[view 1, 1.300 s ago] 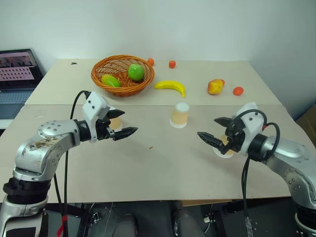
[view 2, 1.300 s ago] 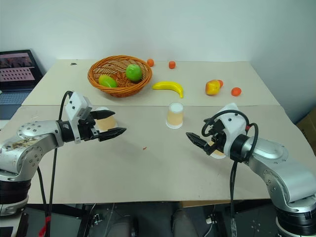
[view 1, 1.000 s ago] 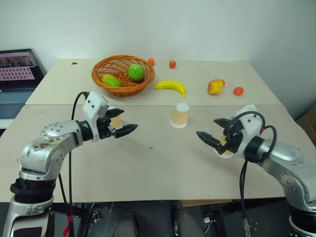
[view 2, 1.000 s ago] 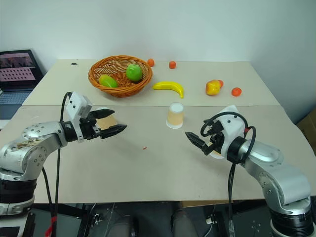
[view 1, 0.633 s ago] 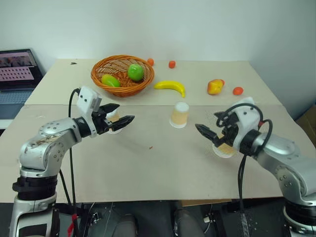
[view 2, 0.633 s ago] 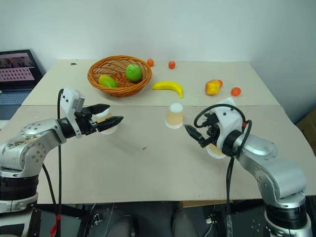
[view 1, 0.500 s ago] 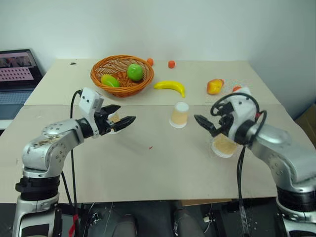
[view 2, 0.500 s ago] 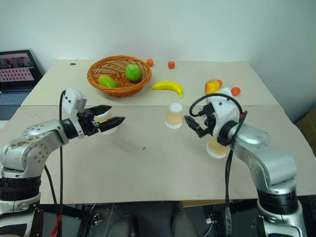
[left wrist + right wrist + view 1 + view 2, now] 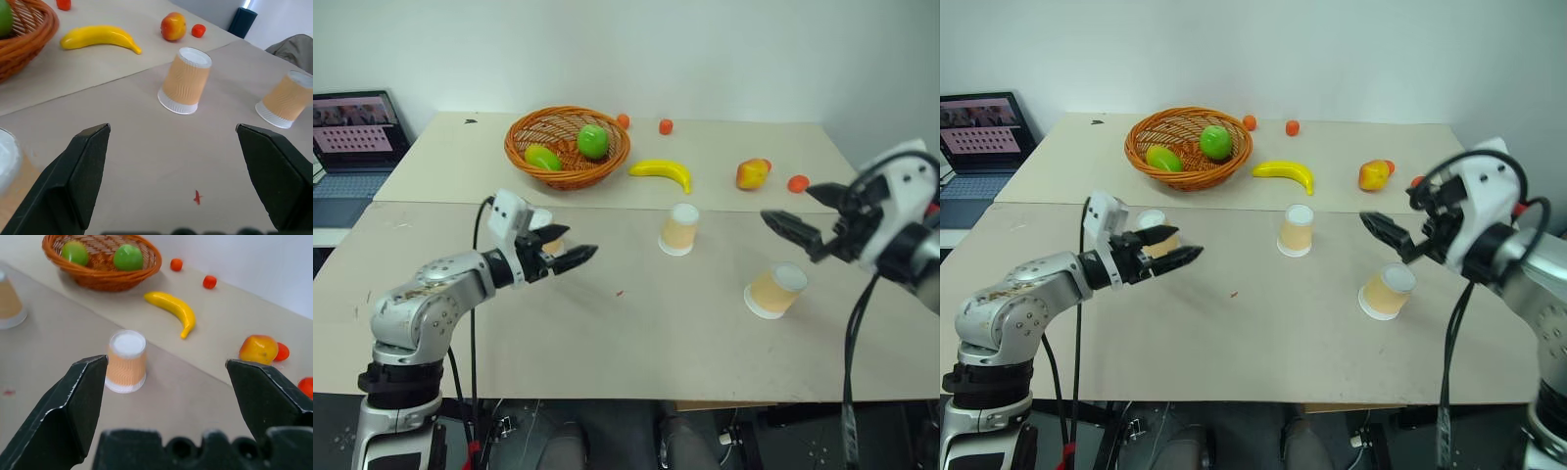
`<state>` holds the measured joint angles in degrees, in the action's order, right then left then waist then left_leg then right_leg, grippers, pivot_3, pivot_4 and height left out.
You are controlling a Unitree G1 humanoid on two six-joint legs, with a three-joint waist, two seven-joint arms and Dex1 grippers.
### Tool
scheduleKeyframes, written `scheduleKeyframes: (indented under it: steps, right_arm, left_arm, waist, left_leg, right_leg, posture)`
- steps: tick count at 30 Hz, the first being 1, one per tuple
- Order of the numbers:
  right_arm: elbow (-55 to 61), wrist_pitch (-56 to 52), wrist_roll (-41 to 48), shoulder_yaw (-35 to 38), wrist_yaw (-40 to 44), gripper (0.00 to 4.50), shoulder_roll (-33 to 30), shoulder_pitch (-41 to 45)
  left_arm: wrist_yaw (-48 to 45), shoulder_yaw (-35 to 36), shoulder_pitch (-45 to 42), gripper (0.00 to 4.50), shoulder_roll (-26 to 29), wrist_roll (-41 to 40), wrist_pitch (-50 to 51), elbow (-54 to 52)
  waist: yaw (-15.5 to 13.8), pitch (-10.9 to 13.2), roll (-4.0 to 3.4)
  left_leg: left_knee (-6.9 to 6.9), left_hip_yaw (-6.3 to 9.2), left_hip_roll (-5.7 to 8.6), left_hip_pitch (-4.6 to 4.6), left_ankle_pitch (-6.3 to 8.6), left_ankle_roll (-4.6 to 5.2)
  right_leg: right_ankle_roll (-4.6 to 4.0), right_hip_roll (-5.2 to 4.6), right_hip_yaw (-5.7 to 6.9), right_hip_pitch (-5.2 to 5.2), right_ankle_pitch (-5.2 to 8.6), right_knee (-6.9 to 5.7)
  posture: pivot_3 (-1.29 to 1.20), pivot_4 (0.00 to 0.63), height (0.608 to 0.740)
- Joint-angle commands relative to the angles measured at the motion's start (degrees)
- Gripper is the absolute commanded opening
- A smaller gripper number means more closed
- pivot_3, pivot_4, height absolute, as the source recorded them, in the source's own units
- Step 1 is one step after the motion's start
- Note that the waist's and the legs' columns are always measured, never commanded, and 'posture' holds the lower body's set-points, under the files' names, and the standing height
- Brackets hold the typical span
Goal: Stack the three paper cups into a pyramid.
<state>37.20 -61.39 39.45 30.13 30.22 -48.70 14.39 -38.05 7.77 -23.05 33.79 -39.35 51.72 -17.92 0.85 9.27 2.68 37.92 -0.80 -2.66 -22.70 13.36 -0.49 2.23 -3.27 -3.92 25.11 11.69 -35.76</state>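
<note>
Three paper cups stand apart, upside down: head view shows the middle cup (image 9: 679,228) on the bench (image 9: 636,333), the right cup (image 9: 775,290) nearer us, the left cup (image 9: 1157,233) beside our open left gripper (image 9: 570,248). Left wrist: jaws wide. Right wrist: right gripper (image 9: 1393,232) open, empty. We could tip these light cups by squeezing off-centre
</note>
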Motion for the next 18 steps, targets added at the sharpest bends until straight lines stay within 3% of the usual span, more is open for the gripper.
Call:
scheduleKeyframes:
  steps: [1,4,10,18]
  right_arm:
    - [3.21,9.3,-2.22,6.32,2.77,4.5,4.9,-10.76]
    - [1.55,17.0,-6.15,7.7,4.5,4.5,9.14,-20.79]
    - [-2.33,26.71,-9.51,5.99,5.03,4.5,14.35,-28.03]
    - [-10.16,34.56,-13.04,-0.63,5.31,4.5,16.48,-26.45]
  left_arm:
    - [-1.02,0.32,-1.75,4.39,-0.15,-2.33,0.34,-1.46]
    - [-0.63,-0.5,-3.06,4.39,-1.14,-3.71,1.46,-1.85]
    - [-0.75,-1.0,-5.23,4.39,-0.84,-5.19,3.07,-1.93]
    - [-6.68,-2.97,-8.88,4.39,4.87,-5.64,3.12,-2.61]
  waist:
    - [-0.04,0.0,0.0]
    - [-0.17,-0.01,-0.02]
    - [0.85,-0.01,-0.03]
    - [1.73,0.0,-0.06]
  left_leg:
    - [0.01,-0.01,0.01,0.01,0.0,0.0]
    - [0.05,0.03,0.03,0.09,0.0,0.0]
    - [0.1,-0.01,0.06,0.55,0.0,0.0]
    - [0.1,0.13,0.05,0.77,0.0,0.0]
  right_leg:
    - [0.11,-0.01,-0.02,0.0,0.06,-0.02]
    - [0.3,-0.01,-0.02,-0.1,0.18,-0.07]
    - [0.31,0.01,-0.13,-0.45,0.19,-0.11]
    - [-0.06,0.09,-0.08,-0.73,0.4,-0.1]
  posture:
    - [0.0,0.15,0.735]
    - [0.0,0.15,0.735]
    - [0.0,0.15,0.735]
    - [0.0,0.15,0.735]
